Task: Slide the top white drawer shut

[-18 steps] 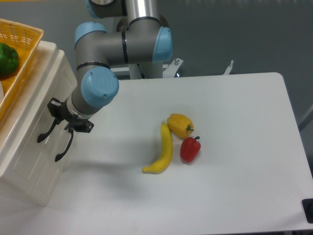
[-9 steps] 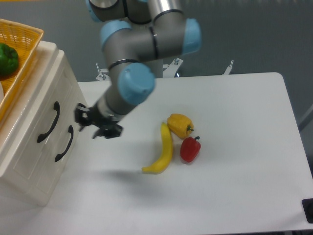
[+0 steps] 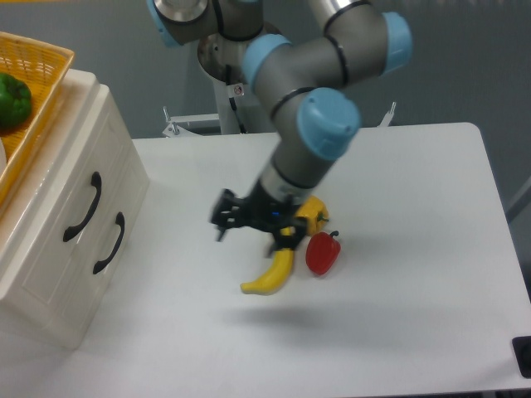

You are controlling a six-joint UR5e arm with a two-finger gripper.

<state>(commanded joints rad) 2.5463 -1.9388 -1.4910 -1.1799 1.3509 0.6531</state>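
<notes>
Since half a second ago, the grey-and-blue robot arm [image 3: 311, 124] has swung away from the cabinet toward the table centre, and its black two-finger gripper [image 3: 247, 222] now hangs above the fruit, well apart from the drawers. Motion blur obscures the fingers, so whether they are spread or pressed together cannot be told; nothing is seen held between them.

The glossy cream-white top drawer with a curved black handle [image 3: 62, 195] sits at the left edge of the view, its front level with the matching lower drawer front [image 3: 87, 261]; it appears closed. Both handles are uncovered and untouched.

A woven yellow basket [image 3: 41, 62] rests on top of the cream-white cabinet [image 3: 79, 91], holding a green bell pepper [image 3: 12, 99].

On the white table [image 3: 415, 249], a yellow banana [image 3: 267, 278] lies partly beneath the gripper. A yellow bell pepper [image 3: 315, 211] is partly hidden behind the wrist. A red bell pepper [image 3: 323, 253] lies just beside the banana.
</notes>
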